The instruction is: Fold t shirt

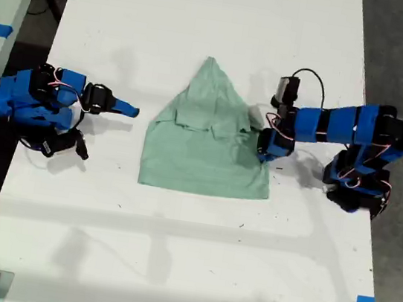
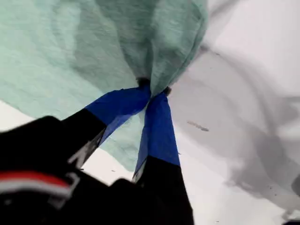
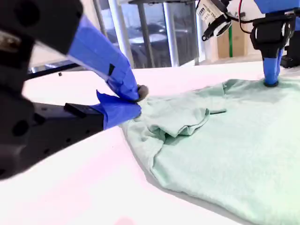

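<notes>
While the table (image 1: 172, 252) holds the t shirt (image 1: 206, 148) mid-frame in the exterior view, sleeves tucked, further folds seem left. My first hand (image 2: 152, 91) pinches its edge; my second hand (image 3: 133, 101), closed, holds nothing.

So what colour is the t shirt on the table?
Plain pale mint green, unprinted: the t shirt shows best in the exterior view.

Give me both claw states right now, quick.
My first claw: shut on the t shirt, pinching its edge.
My second claw: shut, empty, tips short of the t shirt.
</notes>
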You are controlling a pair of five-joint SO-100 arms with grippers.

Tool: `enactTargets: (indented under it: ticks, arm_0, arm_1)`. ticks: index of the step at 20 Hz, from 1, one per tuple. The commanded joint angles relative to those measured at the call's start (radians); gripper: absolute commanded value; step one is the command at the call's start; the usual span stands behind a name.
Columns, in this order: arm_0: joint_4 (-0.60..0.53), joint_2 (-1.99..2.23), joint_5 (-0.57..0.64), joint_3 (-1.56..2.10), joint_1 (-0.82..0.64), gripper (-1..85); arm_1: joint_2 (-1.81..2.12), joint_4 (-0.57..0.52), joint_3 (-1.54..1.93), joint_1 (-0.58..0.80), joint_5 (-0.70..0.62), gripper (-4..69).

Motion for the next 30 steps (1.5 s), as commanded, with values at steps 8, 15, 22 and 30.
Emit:
enactTargets:
  ticks: [8,15,22,30]
  arm_0:
    - [-0.002,0.009,-0.025,0.008,-0.009,-0.2]
    - [0.000,0.009,-0.025,0.008,-0.008,-0.2]
    - [0.002,0.009,-0.025,0.006,-0.009,-0.2]
    - [0.002,0.009,-0.025,0.006,-0.012,-0.2]
  arm_1:
    - [-0.428,0.075,-0.865,-0.118,-0.149,-0.8]
    - [-0.571,0.117,-1.025,-0.097,-0.176,24.7]
    - [0.015,0.224,-0.505,-0.069,-0.132,-0.2]
    - [1.238,-0.078,0.753,-0.025,-0.160,-0.1]
